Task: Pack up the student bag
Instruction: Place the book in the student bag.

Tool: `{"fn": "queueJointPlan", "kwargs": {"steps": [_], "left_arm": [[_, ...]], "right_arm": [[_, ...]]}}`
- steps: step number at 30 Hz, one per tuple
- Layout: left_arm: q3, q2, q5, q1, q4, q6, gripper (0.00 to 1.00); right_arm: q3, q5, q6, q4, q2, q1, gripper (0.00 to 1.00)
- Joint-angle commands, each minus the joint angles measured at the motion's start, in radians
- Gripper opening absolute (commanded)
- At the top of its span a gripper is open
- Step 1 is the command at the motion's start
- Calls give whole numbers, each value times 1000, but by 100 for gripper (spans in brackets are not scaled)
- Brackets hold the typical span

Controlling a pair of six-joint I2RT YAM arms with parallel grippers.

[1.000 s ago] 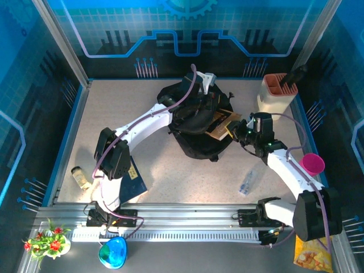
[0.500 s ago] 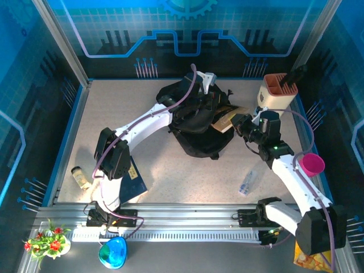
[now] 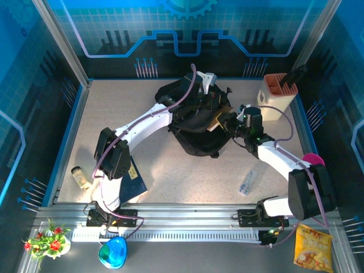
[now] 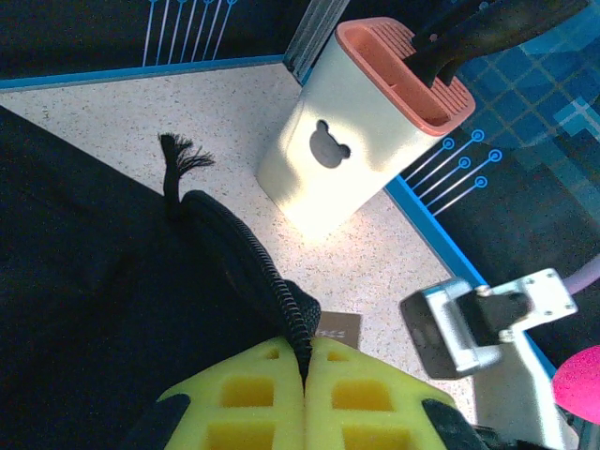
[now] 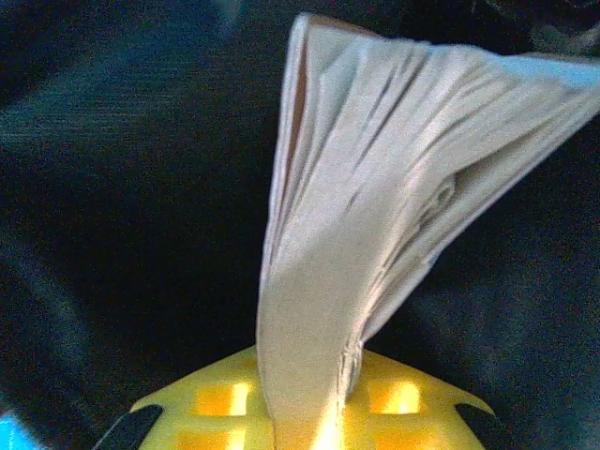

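nearest to the arm bases, a dark blue booklet point(image 3: 135, 181), a small bottle point(image 3: 81, 177) and a clear wrapped item point(image 3: 248, 182) lie on the surface point(image 3: 187, 182), well apart from the bag, so i judge they are waiting for their turn. further in, at the middle, lies the student bag point(image 3: 196, 139), black and slumped, with its mouth toward the far right. the right pincer point(image 5: 314, 422) is closed on a book point(image 5: 375, 187). it pinches the book at the page side, and the pages fan out above the fingers. the book points into the dark fabric, and in the top view its brown cover sits at the opening (how much is already inside, i cannot tell). the left pincer point(image 4: 306, 361) is fully closed on the zipper edge of the bag. i think it lifts this rim so the mouth is open for the book and the soft fabric does not fold under the push. what else the bag contains is hidden. a pink cup point(image 3: 311, 160) stands at the right edge, partly behind the right arm, and its content is not visible. farthest, near the far right corner, a white holder point(image 4: 347, 150) with a salmon slotted top stands upright near the bag but apart from it, and one black handle point(image 4: 487, 33) stands in a slot.
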Motion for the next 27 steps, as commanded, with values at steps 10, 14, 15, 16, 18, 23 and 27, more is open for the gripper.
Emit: {"fn": "queueJointPlan", "kwargs": {"steps": [10,14,15,16,18,23,27], "left_arm": [[11,-61,-4,-4,40,-33,2],[13,-65,-5,-2,32,-37,2],[13,-67,-7,-1,28,-37,2],[16,-68,-8,0,25,-39,2],[18,-67,-8,4,20,-38,2],[19,-71,-13,16,13,-41,2],[16,-71,-11,25,13,-43,2]], "right_arm": [[143,236,77,45,293,76,13],[256,194,119,65,440,96,15],[282,191,128,59,472,101,17],[303,188,133,59,498,104,19],[337,174,137,57,538,106,22],[391,105,91,11,586,106,39],[359,95,83,-27,555,105,46]]}}
